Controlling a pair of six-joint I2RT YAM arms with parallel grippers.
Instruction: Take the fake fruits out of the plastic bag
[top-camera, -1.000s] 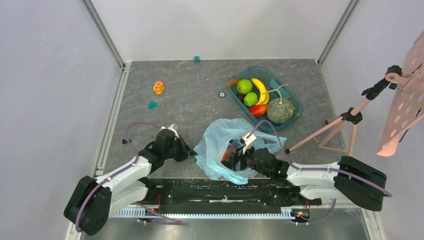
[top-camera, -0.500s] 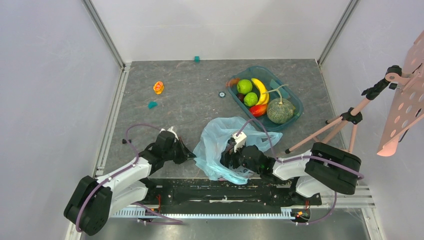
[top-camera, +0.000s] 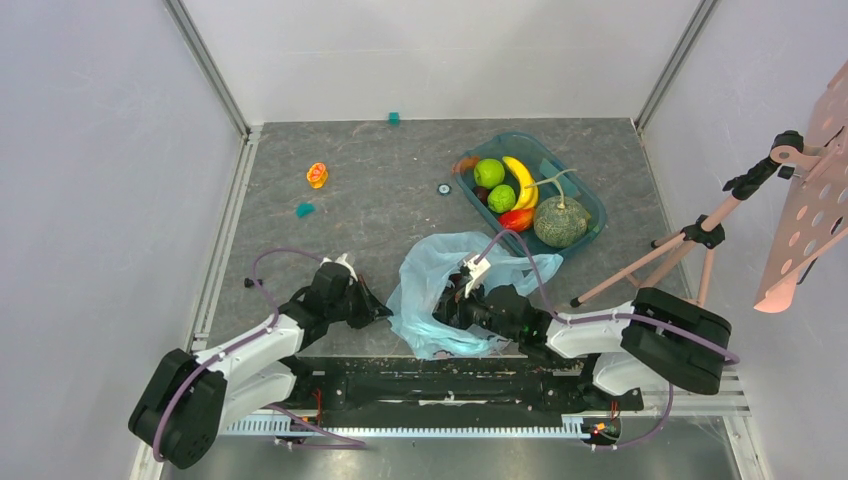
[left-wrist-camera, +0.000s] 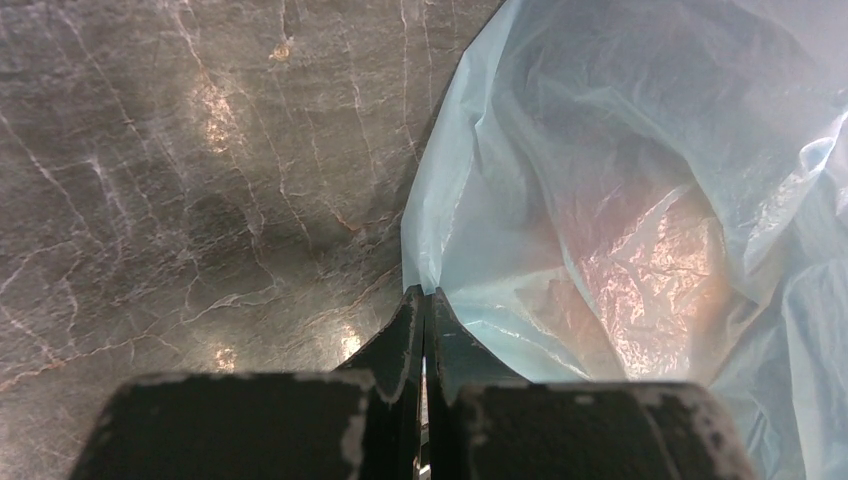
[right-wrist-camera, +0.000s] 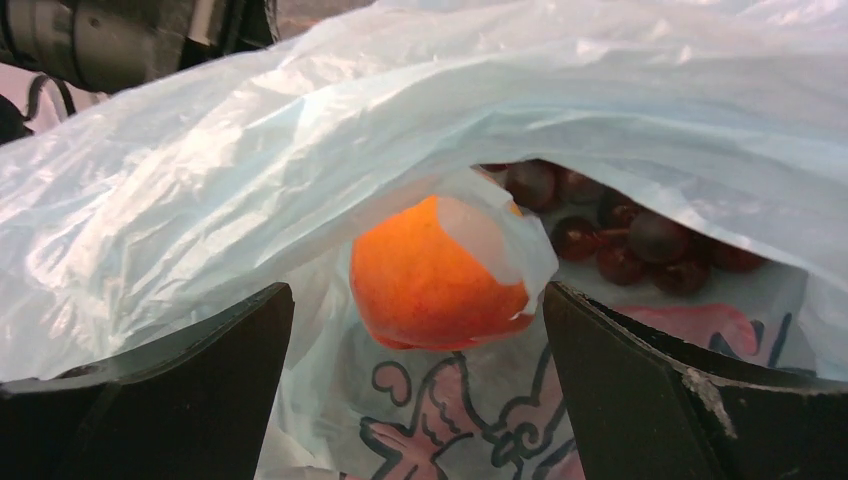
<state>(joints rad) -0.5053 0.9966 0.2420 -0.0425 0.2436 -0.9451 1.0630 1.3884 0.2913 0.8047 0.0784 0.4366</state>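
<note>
The light-blue plastic bag (top-camera: 432, 262) lies crumpled in front of the arms. My left gripper (top-camera: 378, 308) is shut, pinching the bag's left edge (left-wrist-camera: 430, 285). My right gripper (top-camera: 447, 308) is open inside the bag's mouth, its fingers (right-wrist-camera: 660, 380) on either side of an orange peach (right-wrist-camera: 435, 275) without touching it. A dark purple grape bunch (right-wrist-camera: 620, 235) lies behind the peach inside the bag (right-wrist-camera: 250, 180). The netted melon (top-camera: 560, 222) and two green apples (top-camera: 489, 172) sit in the teal tray (top-camera: 592, 205).
The tray also holds a yellow banana (top-camera: 520, 180) and a red-orange mango (top-camera: 516, 219). An orange toy (top-camera: 317, 175) and small teal pieces (top-camera: 304, 209) lie on the floor at left. A pink tripod (top-camera: 680, 245) stands at right.
My right gripper has moved left and forward, deeper into the bag's mouth. The bag has bunched up and shifted slightly left. The left arm has hardly moved.
</note>
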